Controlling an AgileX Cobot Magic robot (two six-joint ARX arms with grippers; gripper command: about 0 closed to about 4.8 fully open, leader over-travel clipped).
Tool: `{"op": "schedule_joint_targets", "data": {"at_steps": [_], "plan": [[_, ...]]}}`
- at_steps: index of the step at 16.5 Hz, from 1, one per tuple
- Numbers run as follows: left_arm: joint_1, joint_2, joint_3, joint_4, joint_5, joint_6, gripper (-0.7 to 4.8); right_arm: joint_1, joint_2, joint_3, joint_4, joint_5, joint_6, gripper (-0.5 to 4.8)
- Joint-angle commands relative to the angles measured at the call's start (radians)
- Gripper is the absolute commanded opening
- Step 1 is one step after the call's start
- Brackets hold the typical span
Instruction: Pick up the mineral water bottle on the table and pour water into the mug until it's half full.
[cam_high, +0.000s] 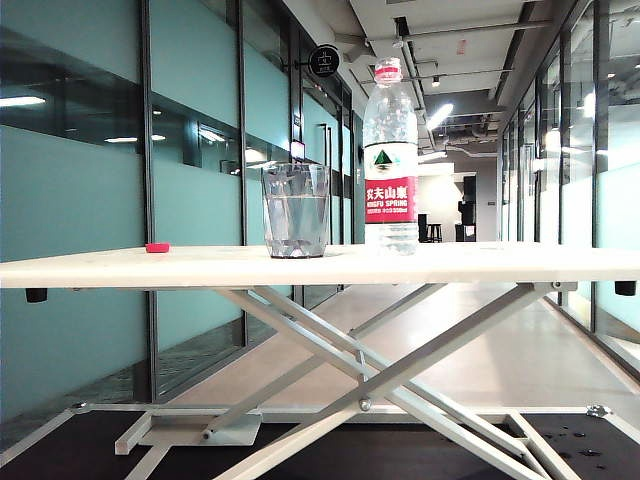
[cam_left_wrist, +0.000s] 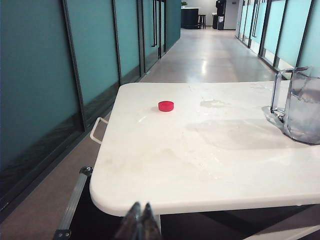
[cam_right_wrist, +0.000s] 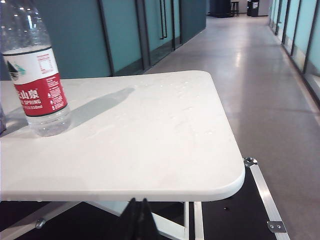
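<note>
Both sets of jaws are pressed together with nothing in them. The left gripper (cam_left_wrist: 140, 222) sits above desk height, just off the near edge of the desk (cam_left_wrist: 200, 170), and the right gripper (cam_right_wrist: 137, 220) does the same at its own corner. Out on the desk, the mineral water bottle (cam_high: 390, 160) stands upright right beside the mug (cam_high: 296, 210), which looks roughly half full of water (cam_high: 296, 225), though the facets make it hard to judge. A loose red cap (cam_left_wrist: 166, 105) lies well off to the left. Wet smears (cam_left_wrist: 215, 103) show near the mug.
</note>
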Motion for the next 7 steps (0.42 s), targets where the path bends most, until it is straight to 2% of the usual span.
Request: {"op": "schedule_joint_targets", "data": {"at_steps": [1,7], "plan": [[0.0,0.0,0.002,0.012,0.0,0.001,-0.05,-0.002,-0.002,-0.002,0.013,-0.002,0.002,-0.06],[0.0,0.0,0.002,0.012,0.0,0.001,-0.05,-0.002,-0.002,-0.002,0.011,-0.002,0.002,-0.06]]}}
